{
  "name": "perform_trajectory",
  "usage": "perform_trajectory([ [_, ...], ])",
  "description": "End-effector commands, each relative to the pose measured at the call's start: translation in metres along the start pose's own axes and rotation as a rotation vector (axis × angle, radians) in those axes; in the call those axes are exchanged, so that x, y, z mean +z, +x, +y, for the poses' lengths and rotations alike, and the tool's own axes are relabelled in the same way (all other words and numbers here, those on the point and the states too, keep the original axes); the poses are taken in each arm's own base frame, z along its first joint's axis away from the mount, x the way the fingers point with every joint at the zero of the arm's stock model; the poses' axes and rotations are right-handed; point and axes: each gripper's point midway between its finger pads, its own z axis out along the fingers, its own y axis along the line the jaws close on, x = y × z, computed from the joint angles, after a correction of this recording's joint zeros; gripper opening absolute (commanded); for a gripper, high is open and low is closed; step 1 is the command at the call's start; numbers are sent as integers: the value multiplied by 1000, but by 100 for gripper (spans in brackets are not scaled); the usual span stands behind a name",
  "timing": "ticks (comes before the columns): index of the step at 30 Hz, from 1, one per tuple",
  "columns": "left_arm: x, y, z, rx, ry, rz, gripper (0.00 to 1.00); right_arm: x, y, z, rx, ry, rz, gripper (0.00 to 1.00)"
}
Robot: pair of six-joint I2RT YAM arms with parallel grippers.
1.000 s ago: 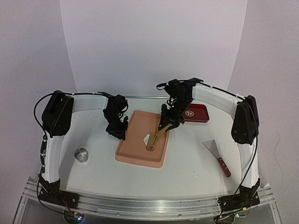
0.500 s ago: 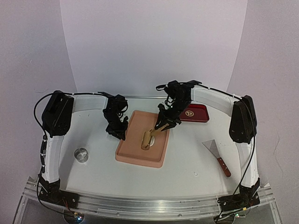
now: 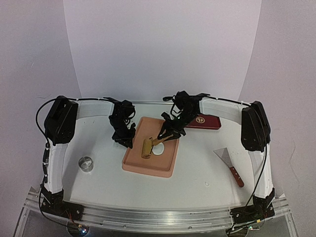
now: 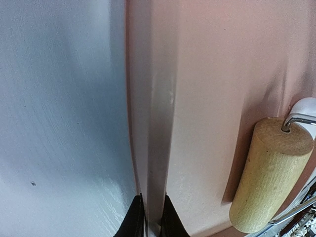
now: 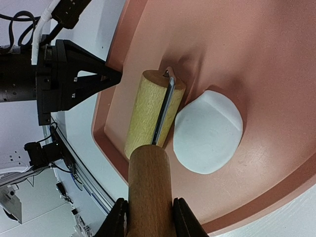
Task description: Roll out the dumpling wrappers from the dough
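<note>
On the tray point(image 5: 276, 59), dough point(image 5: 208, 132) lies beside the roller point(image 5: 148, 113) held by right gripper point(image 5: 149, 217); left gripper point(image 4: 150, 222) pinches rim point(image 4: 158, 123).

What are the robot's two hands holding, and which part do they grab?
The right gripper holds the wooden roller by its handle. The left gripper pinches the left rim of the pink tray.

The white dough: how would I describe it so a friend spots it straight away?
Find the pink tray in the middle of the table. On it lies the dough, right beside the wooden roller that the right gripper holds. It is the only white, flat, roughly round thing there, with one edge folded over.
</note>
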Motion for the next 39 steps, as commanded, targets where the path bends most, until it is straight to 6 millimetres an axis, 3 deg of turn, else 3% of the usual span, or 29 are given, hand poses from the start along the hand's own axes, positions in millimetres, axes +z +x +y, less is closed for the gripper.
perform_trajectory([
  [1,15,8,-7,-12,46,40,0,35,43,-85,139,307,175,0],
  [5,16,10,-6,-13,44,43,0,21,16,-4,1,137,98,0],
  [8,18,15,-5,-6,40,54,0,-2,1,52,-39,50,20,0],
  [11,19,24,-6,23,19,67,0,-33,-8,93,-61,55,-99,0],
  [13,20,32,-7,41,4,78,0,-48,-5,107,-63,65,-147,0],
  [16,19,43,-9,47,-7,81,0,-70,2,112,-31,86,-192,0],
  [20,13,56,-12,26,-25,73,0,-87,22,89,45,190,-208,0],
  [24,9,68,-19,28,-26,61,0,-92,45,68,82,239,-197,0],
  [29,8,79,-23,27,-43,56,0,-101,56,49,109,277,-217,0],
  [34,8,82,-26,15,-48,44,0,-104,67,45,113,274,-203,0],
  [39,9,80,-29,12,-48,35,0,-94,71,42,122,271,-168,0],
])
